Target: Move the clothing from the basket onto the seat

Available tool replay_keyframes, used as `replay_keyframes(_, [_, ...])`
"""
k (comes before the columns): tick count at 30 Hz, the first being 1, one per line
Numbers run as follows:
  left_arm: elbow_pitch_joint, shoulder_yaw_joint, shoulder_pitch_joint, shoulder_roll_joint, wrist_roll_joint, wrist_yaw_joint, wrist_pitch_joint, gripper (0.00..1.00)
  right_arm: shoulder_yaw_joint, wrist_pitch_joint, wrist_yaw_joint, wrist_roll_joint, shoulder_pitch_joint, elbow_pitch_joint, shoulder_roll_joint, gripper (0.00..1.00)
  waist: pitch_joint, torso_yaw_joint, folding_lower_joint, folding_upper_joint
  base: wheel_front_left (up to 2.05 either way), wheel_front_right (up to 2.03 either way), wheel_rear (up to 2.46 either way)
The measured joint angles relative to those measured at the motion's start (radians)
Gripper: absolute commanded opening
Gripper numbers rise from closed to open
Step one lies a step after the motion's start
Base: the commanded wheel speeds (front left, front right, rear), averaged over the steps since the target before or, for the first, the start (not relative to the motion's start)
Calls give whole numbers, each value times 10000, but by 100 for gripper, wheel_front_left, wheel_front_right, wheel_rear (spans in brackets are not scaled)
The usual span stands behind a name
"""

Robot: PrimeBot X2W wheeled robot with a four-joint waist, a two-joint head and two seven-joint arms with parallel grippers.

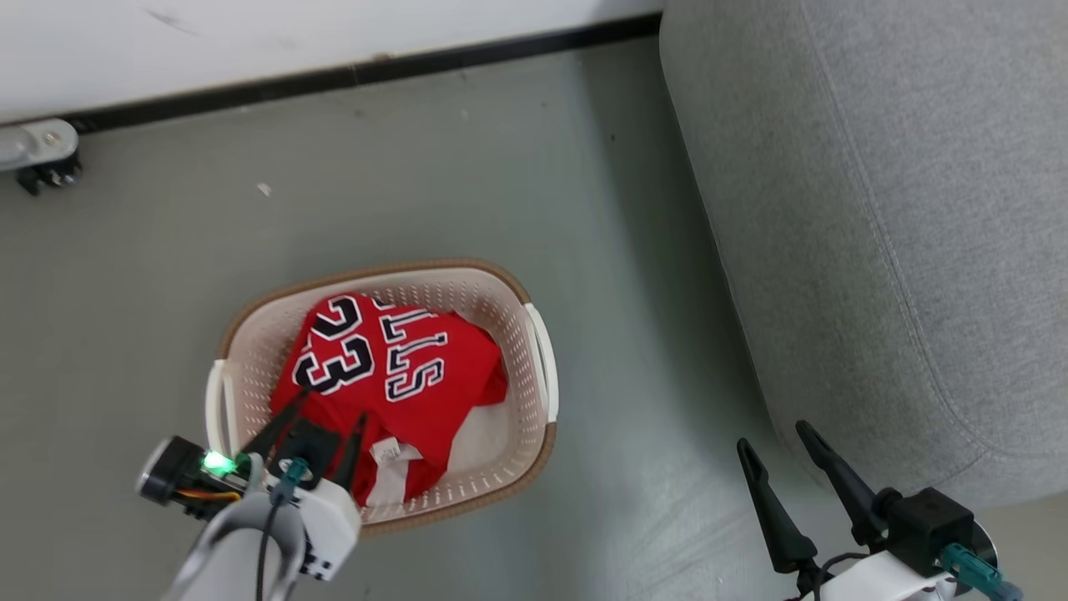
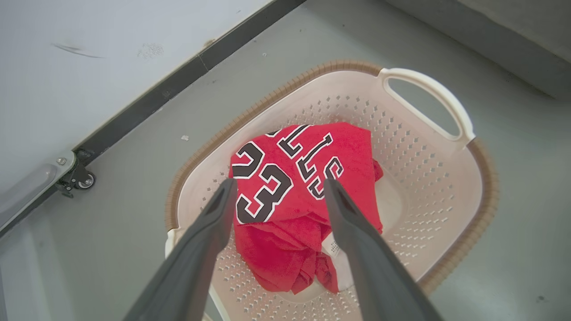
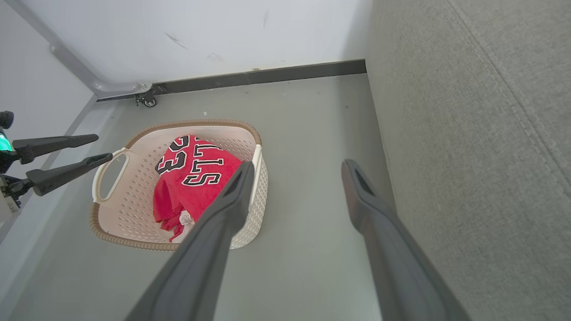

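Note:
The clothing [image 1: 392,367] is a red jersey with a black, white-outlined "23" and lettering, bunched over more red and white fabric in the basket [image 1: 375,271]. The basket is cream, perforated and brown-rimmed, and stands on the floor. My left gripper [image 1: 332,405] hangs open well above the basket, holding nothing. From the left wrist, its own gripper [image 2: 280,183] frames the clothing [image 2: 294,156] inside the basket [image 2: 446,191]. My right gripper [image 1: 772,434] stands open and empty beside the grey seat [image 1: 901,209]. The right wrist view shows the basket [image 3: 134,187], clothing [image 3: 192,174] and seat [image 3: 468,133].
Grey floor [image 1: 634,334] separates the basket from the seat on its right. A white wall with a black baseboard [image 1: 350,77] runs along the back. A metal frame with a caster wheel [image 1: 46,171] sits at the far left by the wall.

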Motion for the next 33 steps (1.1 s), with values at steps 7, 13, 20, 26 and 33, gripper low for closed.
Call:
replay_keyframes(7, [807,29,-949,13,-79,-209,401,100,96,0,0,96,-457,-25,0,100,762,-251,0,0,0,0,0])
replay_keyframes(13, [1310,240,-1678,84,-165,-288,754,100,253,-2,0,278,-611,-4,-4,100,1264,-436,0,0,0,0,0])
replay_keyframes(20, [1914,458,-2568,119,-431,-606,1258,100,324,-2,0,420,-1084,-54,0,100,1928,-672,-1,-1,0,0,0])
replay_keyframes(26, [2550,543,-3452,209,-510,-978,2027,100,525,-2,0,560,-1589,-96,-2,100,2528,-887,-1,-1,0,0,0])
replay_keyframes(33, [2999,550,-4213,437,-470,-905,2539,100,673,-2,0,1060,-2028,-176,-4,100,3038,-1083,-1,-1,0,0,0])
